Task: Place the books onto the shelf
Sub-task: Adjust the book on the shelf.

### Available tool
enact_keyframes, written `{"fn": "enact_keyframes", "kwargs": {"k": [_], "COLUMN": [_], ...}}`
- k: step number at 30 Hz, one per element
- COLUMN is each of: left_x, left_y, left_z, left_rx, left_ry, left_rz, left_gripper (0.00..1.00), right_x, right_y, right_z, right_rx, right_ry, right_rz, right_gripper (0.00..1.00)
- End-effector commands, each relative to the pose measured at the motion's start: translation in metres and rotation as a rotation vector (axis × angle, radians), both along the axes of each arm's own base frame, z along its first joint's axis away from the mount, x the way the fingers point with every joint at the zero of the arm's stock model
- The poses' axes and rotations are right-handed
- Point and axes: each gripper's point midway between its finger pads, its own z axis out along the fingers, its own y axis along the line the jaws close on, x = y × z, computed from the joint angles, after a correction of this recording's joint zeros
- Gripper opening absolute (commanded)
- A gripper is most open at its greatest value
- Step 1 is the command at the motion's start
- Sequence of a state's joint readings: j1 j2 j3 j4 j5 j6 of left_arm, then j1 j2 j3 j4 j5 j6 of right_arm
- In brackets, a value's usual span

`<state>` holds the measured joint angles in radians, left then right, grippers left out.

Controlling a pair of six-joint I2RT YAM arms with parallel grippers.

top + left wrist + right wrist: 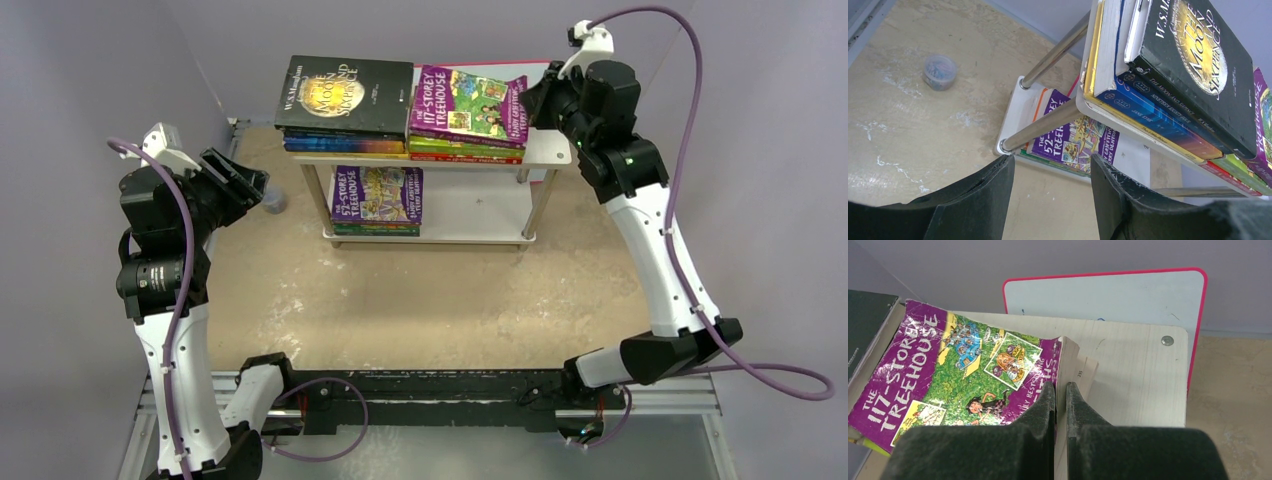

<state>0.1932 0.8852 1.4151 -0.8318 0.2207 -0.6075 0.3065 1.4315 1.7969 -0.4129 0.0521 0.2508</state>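
The shelf (548,150) holds two stacks of books on its top board. The left stack is topped by the black "Moon and Sixpence" (345,93) (1198,65), with blue and yellow spines under it. The right stack is topped by the purple "117-Storey Treehouse" (468,105) (958,370). On the lower board lies the "52-Storey Treehouse" (377,193) (1073,142). My right gripper (540,100) (1060,387) is shut, its tips at the right page edge of the 117-Storey book. Left of the shelf, my left gripper (240,180) (1052,162) stands open and empty, pointing at the shelf's lower corner.
A small round tub (275,203) (939,71) with blue contents sits on the table left of the shelf. A pink-edged white board (1108,295) leans against the back wall behind the shelf. The shelf's metal legs (1048,125) stand just ahead of the left fingers.
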Motion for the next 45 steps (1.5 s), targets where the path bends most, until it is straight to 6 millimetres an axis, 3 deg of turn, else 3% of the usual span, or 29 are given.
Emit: {"fn": "enact_keyframes", "kwargs": {"k": [1, 8, 15, 18, 22, 30, 38, 40, 45], "left_x": [0.002, 0.004, 0.003, 0.003, 0.002, -0.005, -0.009, -0.012, -0.027], "left_y": [-0.002, -0.002, -0.003, -0.003, -0.008, -0.012, -0.021, -0.03, -0.059], "left_z": [0.012, 0.012, 0.013, 0.012, 0.014, 0.016, 0.013, 0.013, 0.01], "left_rx": [0.024, 0.022, 0.02, 0.019, 0.015, 0.023, 0.025, 0.033, 0.09], "left_ry": [-0.048, -0.049, -0.051, -0.049, -0.056, -0.078, -0.082, -0.104, -0.177], "left_rz": [-0.02, -0.023, -0.024, -0.025, -0.053, -0.069, -0.114, -0.163, -0.325], "left_gripper": [0.57, 0.57, 0.57, 0.57, 0.57, 0.57, 0.57, 0.57, 0.58], "right_x": [-0.023, -0.034, -0.019, -0.011, -0.001, 0.001, -0.016, -0.019, -0.028], "right_y": [-0.013, -0.023, -0.025, -0.024, -0.023, 0.002, 0.0, -0.006, -0.02], "right_z": [-0.014, 0.0, -0.009, -0.015, -0.024, -0.037, -0.017, -0.011, -0.006], "right_rx": [-0.092, -0.097, -0.109, -0.116, -0.126, -0.086, -0.038, -0.028, 0.022], "right_ry": [0.054, 0.016, 0.043, 0.06, 0.082, 0.133, 0.101, 0.087, 0.074], "right_rz": [0.024, 0.001, -0.03, -0.035, -0.041, 0.08, 0.077, 0.04, -0.048], "right_gripper": [0.0, 0.0, 0.01, 0.23, 0.34, 0.34, 0.35, 0.43, 0.77]}}
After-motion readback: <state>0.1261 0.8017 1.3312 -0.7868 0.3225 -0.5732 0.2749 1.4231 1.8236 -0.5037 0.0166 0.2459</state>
